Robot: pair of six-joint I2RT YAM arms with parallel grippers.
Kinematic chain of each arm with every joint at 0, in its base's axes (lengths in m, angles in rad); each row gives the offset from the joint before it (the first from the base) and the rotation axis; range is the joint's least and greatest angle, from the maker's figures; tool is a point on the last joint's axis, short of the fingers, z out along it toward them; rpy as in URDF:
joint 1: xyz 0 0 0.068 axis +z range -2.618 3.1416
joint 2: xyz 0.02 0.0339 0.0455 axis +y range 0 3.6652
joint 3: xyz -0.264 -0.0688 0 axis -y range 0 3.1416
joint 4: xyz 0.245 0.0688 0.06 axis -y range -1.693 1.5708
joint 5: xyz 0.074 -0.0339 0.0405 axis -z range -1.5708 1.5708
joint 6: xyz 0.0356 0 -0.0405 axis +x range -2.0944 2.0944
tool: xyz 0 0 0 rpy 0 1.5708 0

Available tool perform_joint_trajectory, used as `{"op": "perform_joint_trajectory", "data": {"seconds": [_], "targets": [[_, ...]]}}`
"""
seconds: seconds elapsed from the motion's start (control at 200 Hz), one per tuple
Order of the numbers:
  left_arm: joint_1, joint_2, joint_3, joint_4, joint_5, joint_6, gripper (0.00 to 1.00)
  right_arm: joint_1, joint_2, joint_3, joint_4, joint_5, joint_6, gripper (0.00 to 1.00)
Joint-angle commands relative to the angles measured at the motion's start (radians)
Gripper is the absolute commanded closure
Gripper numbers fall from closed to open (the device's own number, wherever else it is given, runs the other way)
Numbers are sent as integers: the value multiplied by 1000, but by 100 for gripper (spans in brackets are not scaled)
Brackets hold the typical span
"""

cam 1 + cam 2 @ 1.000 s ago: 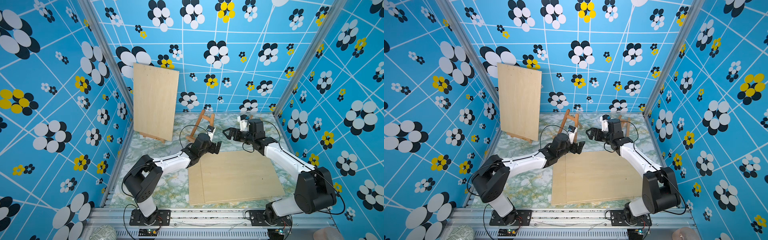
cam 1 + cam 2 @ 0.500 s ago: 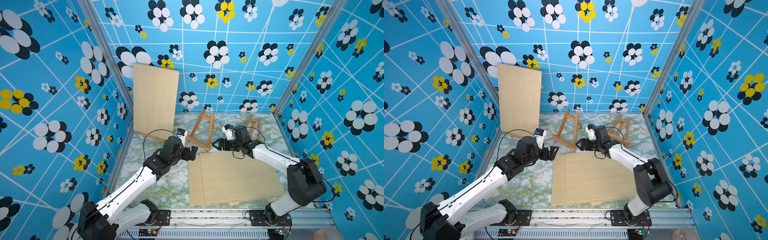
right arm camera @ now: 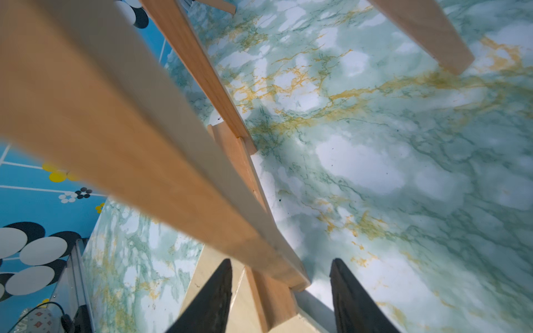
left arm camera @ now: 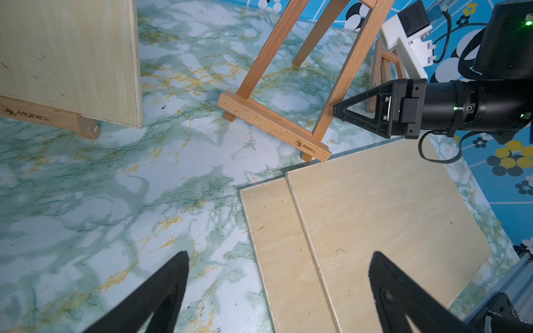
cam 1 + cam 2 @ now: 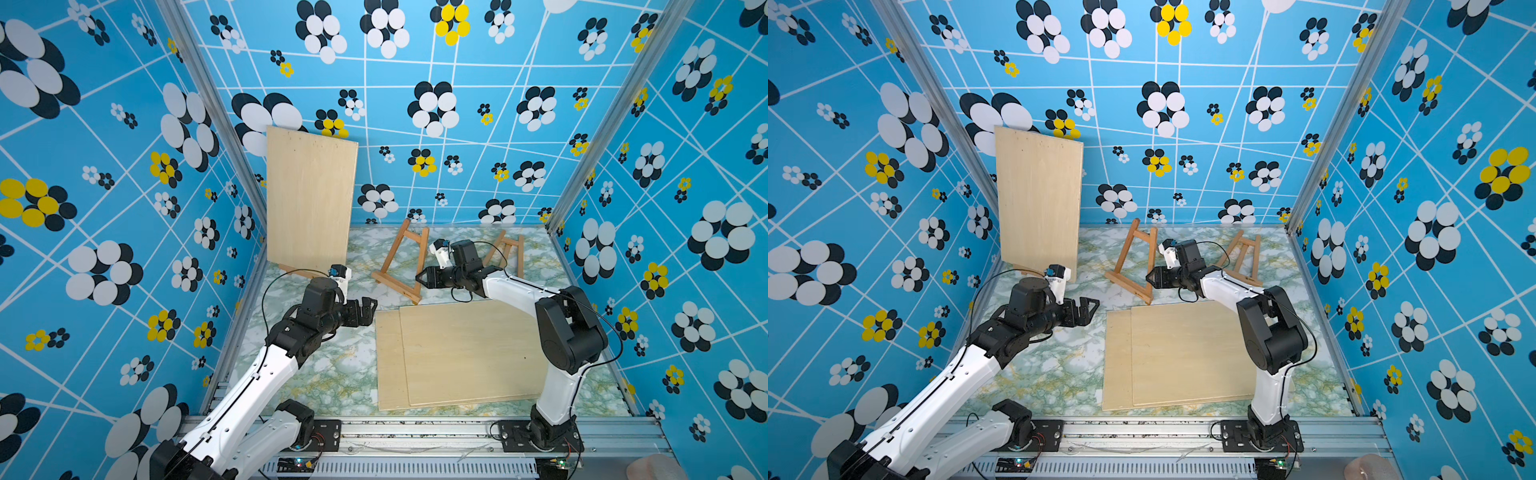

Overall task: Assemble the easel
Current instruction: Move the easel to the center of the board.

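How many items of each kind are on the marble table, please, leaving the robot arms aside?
Wooden easels: 3 (easel bearing the board, middle easel, bare back easel)
Plywood boards: 3 (upright board, top flat board, lower flat board)
Total: 6

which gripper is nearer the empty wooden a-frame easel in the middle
Right. The right gripper is at the empty wooden A-frame easel, its jaws either side of a front leg. The left gripper hangs open, apart from it, over the marble table.
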Motion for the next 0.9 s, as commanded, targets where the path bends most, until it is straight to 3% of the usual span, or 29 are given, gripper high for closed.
{"op": "perform_joint_trajectory", "data": {"seconds": [0.0,0.34,0.9], "targets": [[16,9,-22,-2,34,6,1,-28,38,37,27,-27,-29,46],[52,75,-33,38,71,27,1,-61,107,90,48,-120,-175,52],[79,183,-26,94,92,44,1,-88,302,318,-12,-136,-160,67]]}}
